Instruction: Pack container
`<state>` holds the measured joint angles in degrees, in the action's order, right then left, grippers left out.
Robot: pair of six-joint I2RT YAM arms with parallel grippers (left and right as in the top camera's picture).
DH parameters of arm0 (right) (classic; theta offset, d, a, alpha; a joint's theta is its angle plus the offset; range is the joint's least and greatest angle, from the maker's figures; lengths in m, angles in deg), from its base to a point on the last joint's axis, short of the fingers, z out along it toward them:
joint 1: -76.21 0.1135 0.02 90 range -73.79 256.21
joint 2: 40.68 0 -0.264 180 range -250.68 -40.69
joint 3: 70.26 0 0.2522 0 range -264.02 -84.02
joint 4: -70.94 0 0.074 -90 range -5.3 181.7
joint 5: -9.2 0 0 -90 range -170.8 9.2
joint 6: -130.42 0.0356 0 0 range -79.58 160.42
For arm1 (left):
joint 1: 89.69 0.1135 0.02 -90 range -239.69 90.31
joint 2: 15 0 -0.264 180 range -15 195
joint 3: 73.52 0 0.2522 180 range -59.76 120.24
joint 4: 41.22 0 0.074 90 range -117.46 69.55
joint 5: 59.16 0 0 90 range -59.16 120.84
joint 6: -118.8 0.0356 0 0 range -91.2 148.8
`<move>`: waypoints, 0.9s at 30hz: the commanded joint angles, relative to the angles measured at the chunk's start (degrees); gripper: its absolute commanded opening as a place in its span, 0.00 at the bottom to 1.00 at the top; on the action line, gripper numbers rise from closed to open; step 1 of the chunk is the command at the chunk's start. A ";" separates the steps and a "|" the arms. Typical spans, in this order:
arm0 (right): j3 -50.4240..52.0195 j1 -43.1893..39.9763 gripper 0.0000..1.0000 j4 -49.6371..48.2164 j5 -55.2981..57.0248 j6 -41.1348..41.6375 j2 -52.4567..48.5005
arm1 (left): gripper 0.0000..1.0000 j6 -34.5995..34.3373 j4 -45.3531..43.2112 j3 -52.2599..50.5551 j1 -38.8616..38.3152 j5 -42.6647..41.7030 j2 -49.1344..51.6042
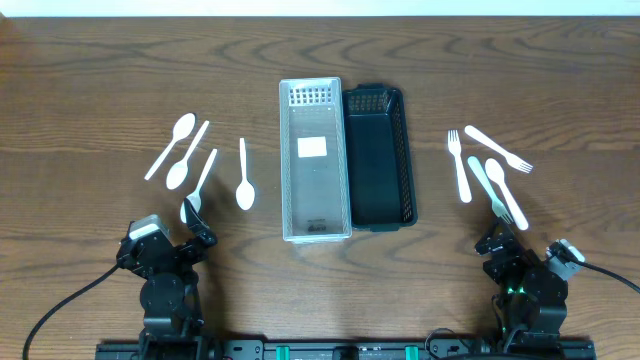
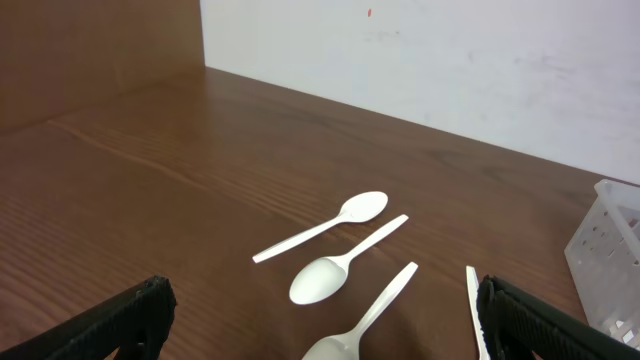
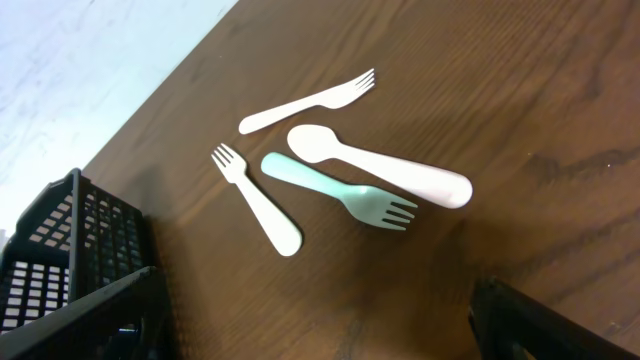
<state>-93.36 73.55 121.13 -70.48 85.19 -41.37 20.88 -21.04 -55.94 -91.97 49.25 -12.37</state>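
Observation:
A clear plastic basket [image 1: 315, 228] and a black basket [image 1: 380, 213] stand side by side at the table's middle, both empty apart from a label in the clear one. Several white spoons [image 1: 245, 180] lie left of them; they also show in the left wrist view [image 2: 335, 275]. Two white forks [image 1: 459, 165], a teal fork [image 1: 488, 185] and a pale spoon [image 1: 508, 195] lie to the right. In the right wrist view the teal fork [image 3: 340, 190] lies between a white fork [image 3: 260, 205] and the pale spoon [image 3: 385, 165]. My left gripper [image 1: 195, 225] [image 2: 320, 335] is open and empty just before the spoons. My right gripper [image 1: 497, 240] [image 3: 315, 330] is open and empty before the forks.
The clear basket's corner [image 2: 610, 250] shows at the right of the left wrist view. The black basket's end [image 3: 70, 250] shows at the left of the right wrist view. A white wall runs behind the table's far edge.

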 commanded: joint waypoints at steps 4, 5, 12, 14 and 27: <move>0.17 0.59 0.99 0.02 0.81 0.59 0.37 | 0.98 -0.52 0.31 -1.77 0.24 0.50 0.28; 0.17 0.59 0.99 0.02 0.79 0.59 0.37 | 0.98 -0.52 0.31 -1.77 0.24 0.50 0.28; 0.17 0.59 0.99 0.02 0.79 0.59 0.37 | 0.98 -0.52 0.31 -1.77 0.24 0.50 0.28; 0.17 0.59 0.99 0.02 0.79 0.59 0.37 | 0.98 -0.52 0.31 -1.77 0.24 0.50 0.28; 0.17 0.59 0.99 0.57 -4.13 0.61 0.37 | 0.98 -0.55 0.26 -1.77 0.24 0.50 0.28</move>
<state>-93.36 73.55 120.89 -71.22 85.19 -41.37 20.88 -21.04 -55.94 -91.97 49.23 -12.37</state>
